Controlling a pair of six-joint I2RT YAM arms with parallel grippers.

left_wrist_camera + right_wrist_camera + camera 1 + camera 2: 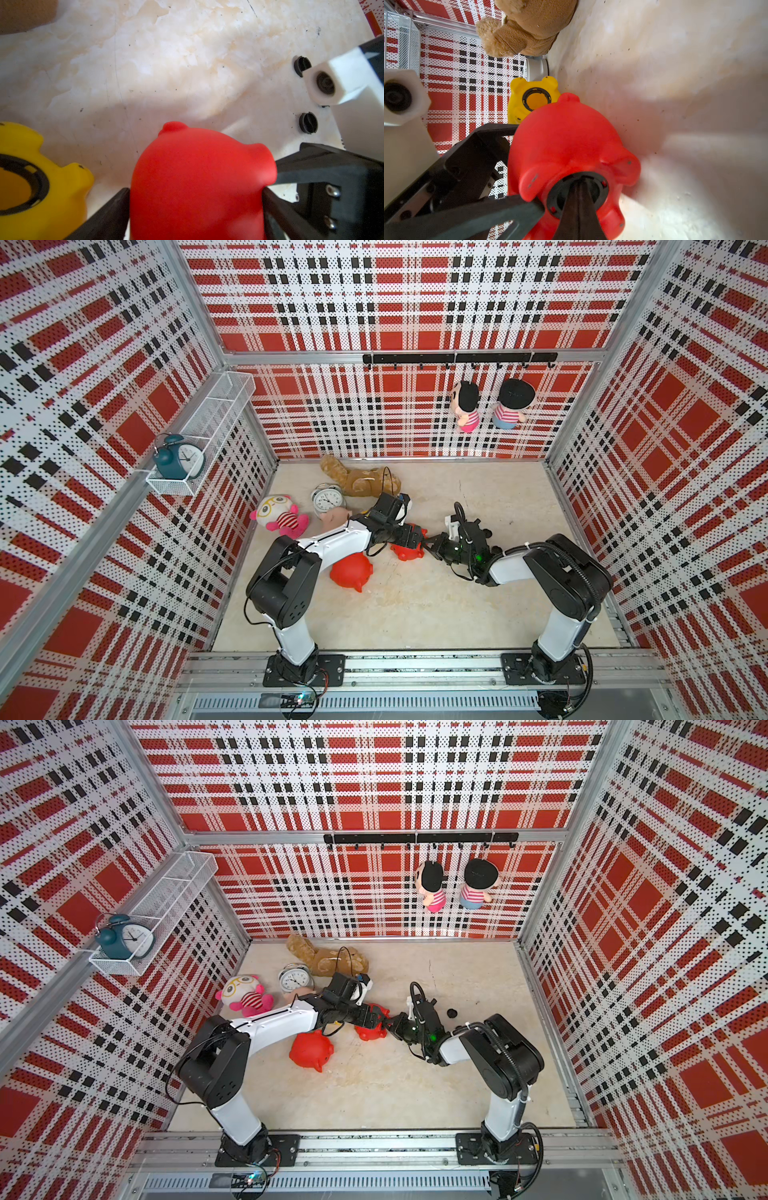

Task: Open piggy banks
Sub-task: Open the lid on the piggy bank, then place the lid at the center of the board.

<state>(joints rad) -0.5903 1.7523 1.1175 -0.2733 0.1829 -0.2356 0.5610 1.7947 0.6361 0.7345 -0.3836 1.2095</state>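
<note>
The left gripper (pixel 195 193) clamps the red piggy bank (pixel 566 141); the right gripper (pixel 579 185), clenched inside its plug (pixel 596 191), could slip when twisting.

Bright even light, soft shadows, bowed edges in both top views, wrist foregrounds blurred

Red-plaid pegboard walls (pixel 395 302), pale marbled floor (pixel 415 614).

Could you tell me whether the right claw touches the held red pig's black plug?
Touching: right wrist view shows the shut right claw seated in the red piggy bank's black plug.
</note>
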